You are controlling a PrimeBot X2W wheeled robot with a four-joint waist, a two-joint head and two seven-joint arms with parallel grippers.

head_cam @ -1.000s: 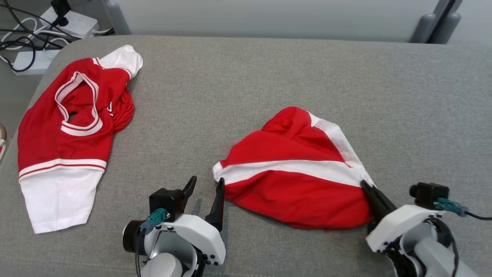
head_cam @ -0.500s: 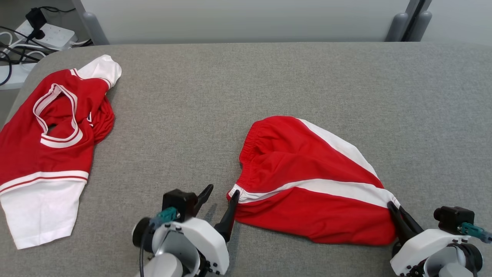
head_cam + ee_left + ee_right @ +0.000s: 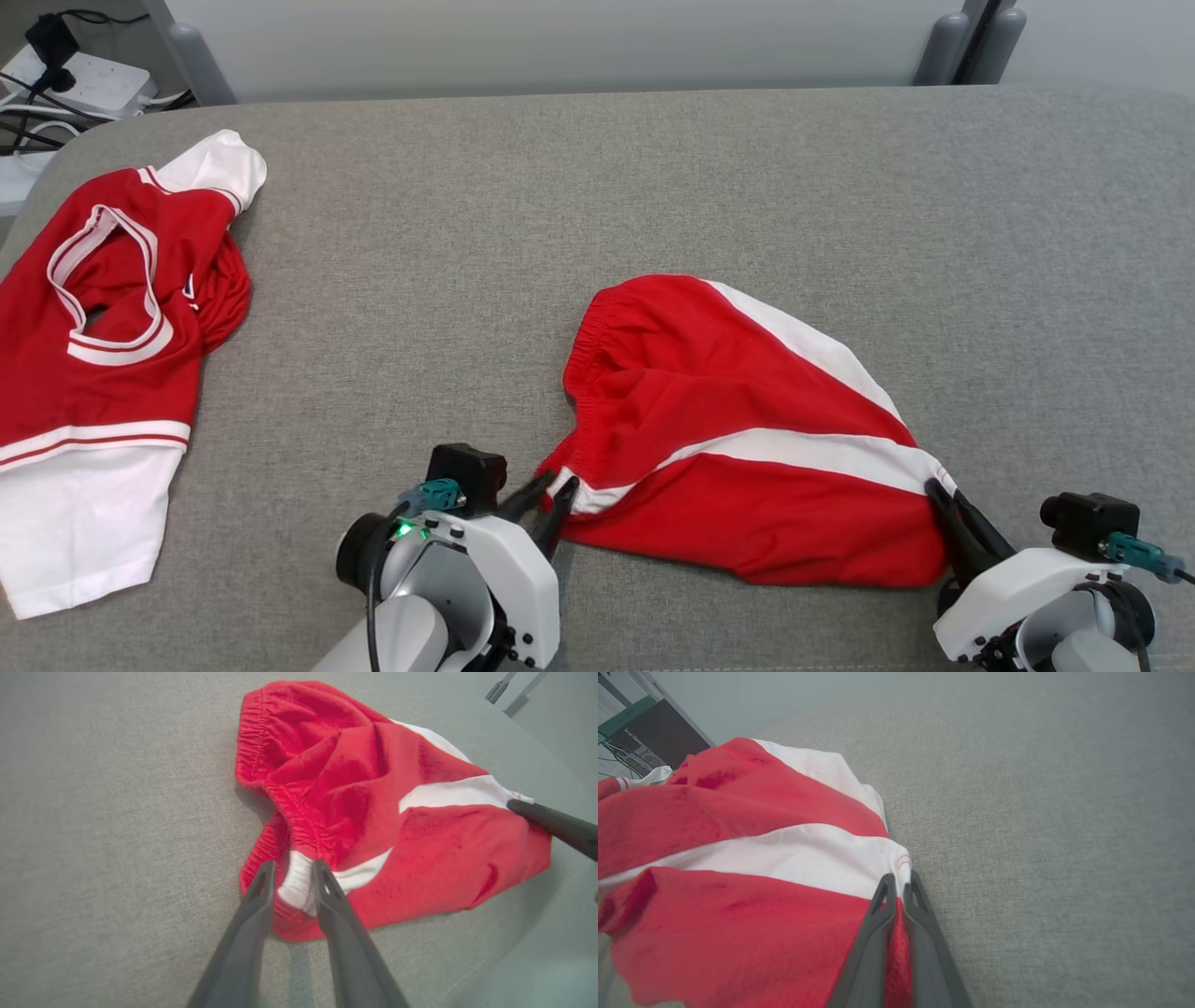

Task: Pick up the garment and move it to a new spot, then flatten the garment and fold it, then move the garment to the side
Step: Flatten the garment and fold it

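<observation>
Head view: the red shorts lie on the grey cloth surface, near the front edge and a little right of centre. Their long axis runs left to right, roughly along that near edge, stretched between the two grippers. The elastic waistband faces left and curves away to the far side, and the leg end points right. A white stripe crosses them from the near-left corner to the right corner.

The left gripper has its fingers on either side of the white end of the waistband, touching the cloth. I cannot tell whether it is truly clamped. The right gripper is clenched on the right corner of the shorts, with red fabric pinched between its fingers.

A red and white jersey lies crumpled at the far left, well apart from the shorts.
</observation>
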